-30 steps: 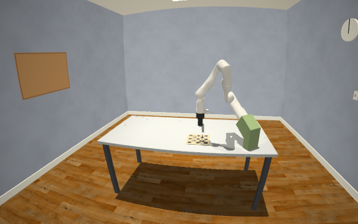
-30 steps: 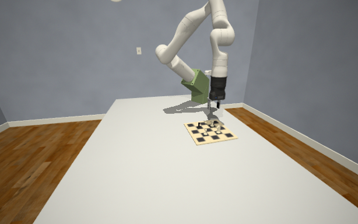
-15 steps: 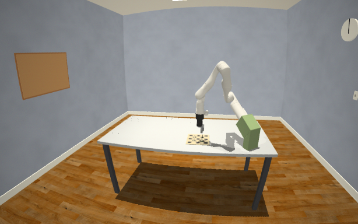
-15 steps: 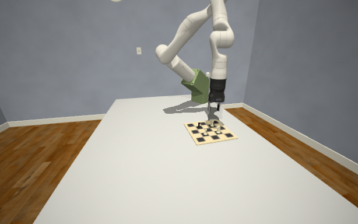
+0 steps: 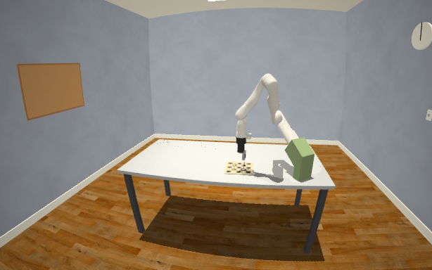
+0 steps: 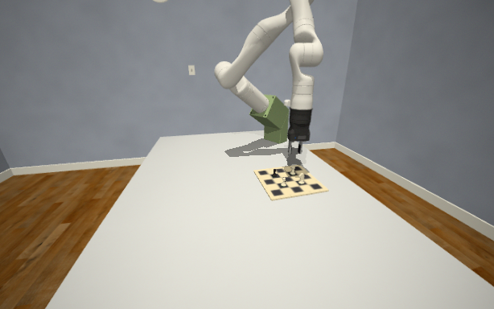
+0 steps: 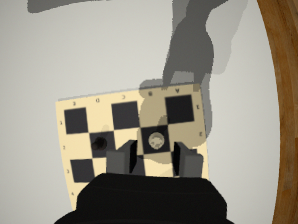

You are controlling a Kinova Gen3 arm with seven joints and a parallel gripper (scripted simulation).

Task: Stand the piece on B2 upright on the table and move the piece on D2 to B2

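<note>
Looking down through the wrist view, you see the gripper (image 7: 157, 161) hanging above the chessboard (image 7: 84, 106), its jaws partly open, narrower than full spread, with nothing between them. Two dark fingers frame a pale round piece (image 7: 156, 140) that stands upright on a dark square directly below. The fingers sit on either side of that piece as seen from above, but they touch nothing; how far above it they are you cannot tell from this view.

A dark piece (image 7: 101, 143) stands on a dark square to the left of the pale one in the wrist view. The arm's shadow falls across the board's far right corner and out over the worktop (image 7: 100, 43).

From the exterior view, you can see the gripper (image 6: 295, 151) well clear of the board (image 6: 278, 194), pointing straight down over its far edge. Several small pieces stand on it, among them a white piece (image 6: 302, 178) and a black piece (image 6: 275, 171), all apparently upright. The edge letters and digits are too small to read there, but the wrist view shows which squares are B2 and D2.

The arm rises from a green base block (image 5: 301, 159) on the worktop (image 5: 187, 162), beside the board.
</note>
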